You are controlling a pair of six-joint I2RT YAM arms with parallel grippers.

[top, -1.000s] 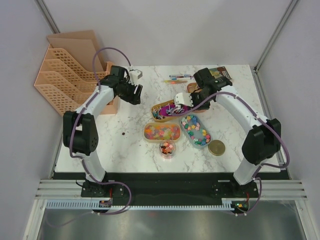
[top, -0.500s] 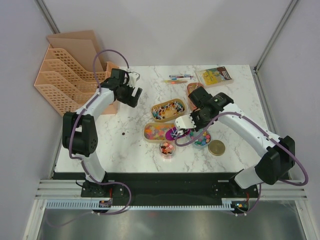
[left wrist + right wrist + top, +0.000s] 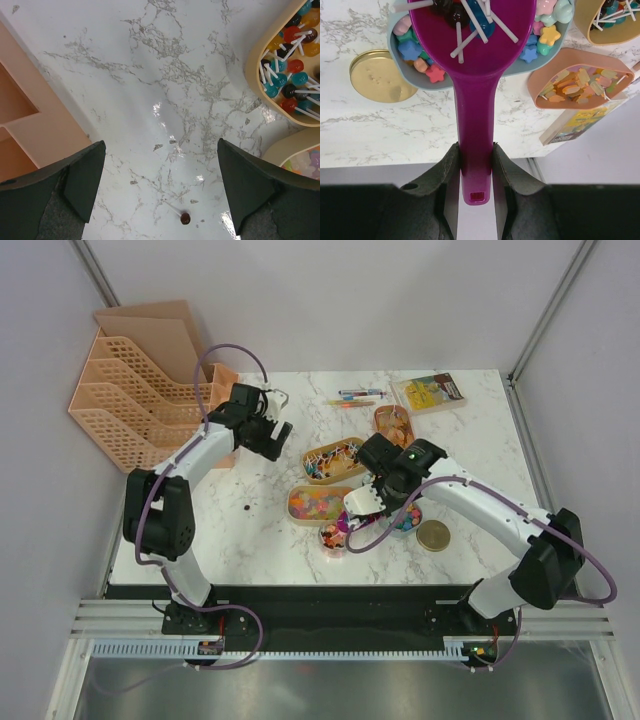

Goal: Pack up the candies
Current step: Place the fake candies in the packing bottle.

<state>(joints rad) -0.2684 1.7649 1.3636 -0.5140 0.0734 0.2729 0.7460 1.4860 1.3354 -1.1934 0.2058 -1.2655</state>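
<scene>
Change: the right end effector (image 3: 474, 152) is carried from the lollipop tray (image 3: 335, 458) at frame centre down to lower centre of the top view, next to the small jar (image 3: 333, 539). The purple scoop (image 3: 475, 107) is clenched by its handle between both fingers. Its bowl is loaded with lollipops (image 3: 482, 22), dark and blue, sticks pointing all ways.

Meaning, as a judgement: the scoop load is taken and the transfer is under way, so tipping into the jar is expected next. Some candies are already seen in the jar. The gold lid (image 3: 433, 535) is off, lying on the bench (image 3: 270, 530) right of the jar.

In the right wrist view the jar is not seen. The blue-grey tray (image 3: 395, 45) of pastel candies (image 3: 550, 35) is seen directly under the bowl. Whether the bowl is already over the jar mouth cannot be told.

The left end effector (image 3: 160, 165) is spread wide within the last second and is now fully released, with nothing between the fingers. It is held at upper left of the bench near the peach rack (image 3: 130, 390).

A stray brown candy (image 3: 185, 218) is seen at lower centre of the left wrist frame, on bare bench. It lies roughly in line between the two fingers but apart from both. A pick of this stray is judged likely.

The orange-pink-yellow candies (image 3: 322, 504) remain in their tray, just left of the scoop.
</scene>
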